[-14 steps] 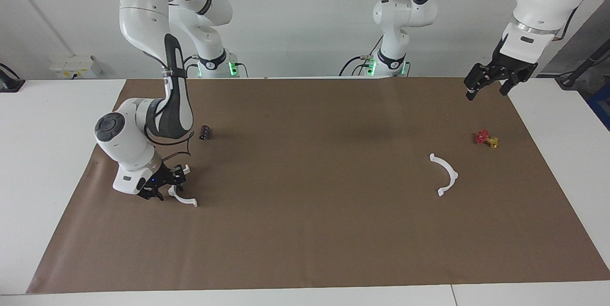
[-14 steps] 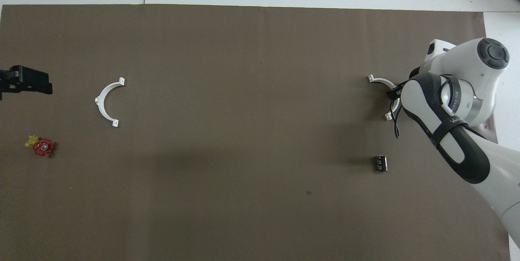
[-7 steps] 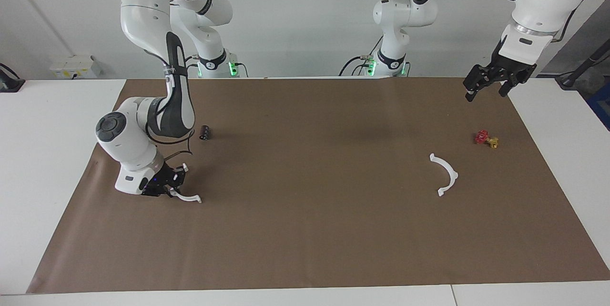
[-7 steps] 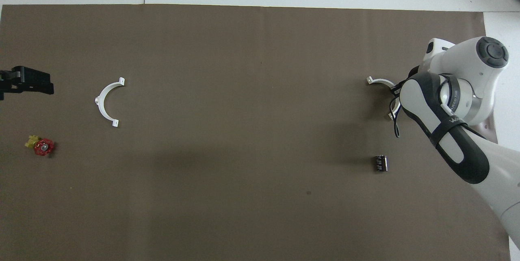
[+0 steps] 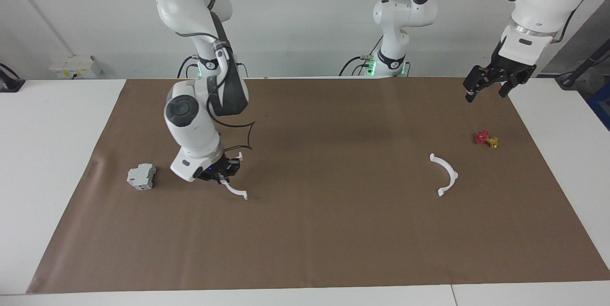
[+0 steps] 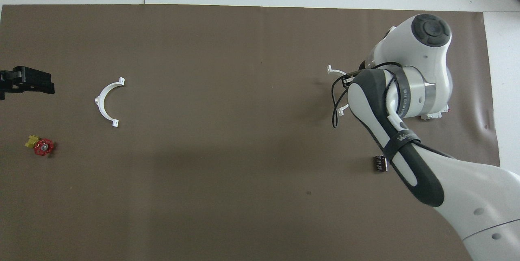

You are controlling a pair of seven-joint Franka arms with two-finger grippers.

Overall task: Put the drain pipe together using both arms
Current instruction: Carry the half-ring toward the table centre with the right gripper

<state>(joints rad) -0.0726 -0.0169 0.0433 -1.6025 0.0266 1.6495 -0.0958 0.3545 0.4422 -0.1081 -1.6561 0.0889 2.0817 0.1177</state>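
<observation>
My right gripper [image 5: 228,172] is clenched on one half-ring [image 5: 236,188], raised over the brown mat [image 5: 333,239] toward the right arm's end of the counter. The second half-ring [image 5: 445,175] lies flat toward the left arm's end, well apart. My left gripper [image 5: 491,84] hangs released and waits. Carry level; align the end tabs before mating.

White table [image 5: 47,163], brown mat [image 5: 305,239]: half-ring [image 5: 445,175], red-yellow valve [image 5: 485,139], grey block [image 5: 141,177], black cylinder [image 6: 380,163].

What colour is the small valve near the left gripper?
The valve is red with a yellow part; overhead view shows it best.
</observation>
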